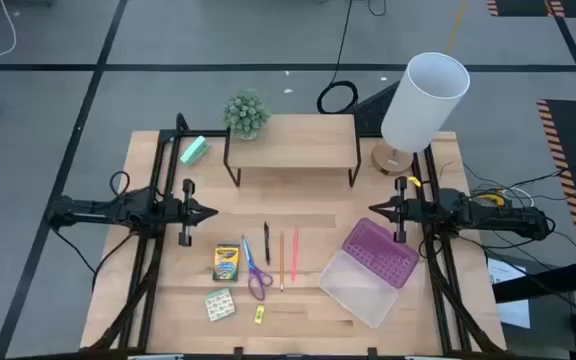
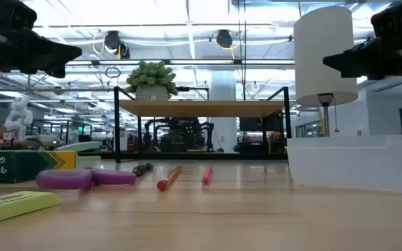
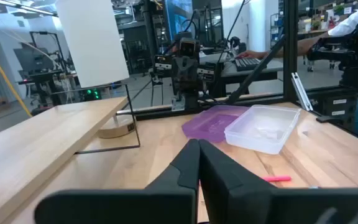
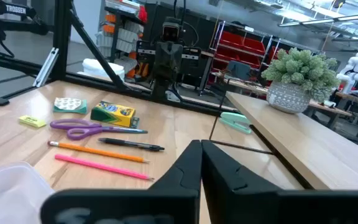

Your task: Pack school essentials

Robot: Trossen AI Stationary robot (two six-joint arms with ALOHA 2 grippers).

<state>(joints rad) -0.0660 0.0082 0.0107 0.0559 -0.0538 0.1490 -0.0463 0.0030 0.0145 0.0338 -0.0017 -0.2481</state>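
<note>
Overhead: crayon box (image 1: 226, 262), scissors (image 1: 256, 276), pen (image 1: 266, 243), orange pencil (image 1: 281, 259) & pink pencil (image 1: 294, 253) lie side by side mid-table; card pack (image 1: 219, 303) & yellow piece (image 1: 259, 315) nearer front edge. Clear box (image 1: 360, 288) sits to their right. Left gripper (image 1: 208, 212) & right gripper (image 1: 376, 208) hover at table sides, jaws closed, empty.

The card pack (image 1: 220, 303) print is too small to read.
</note>
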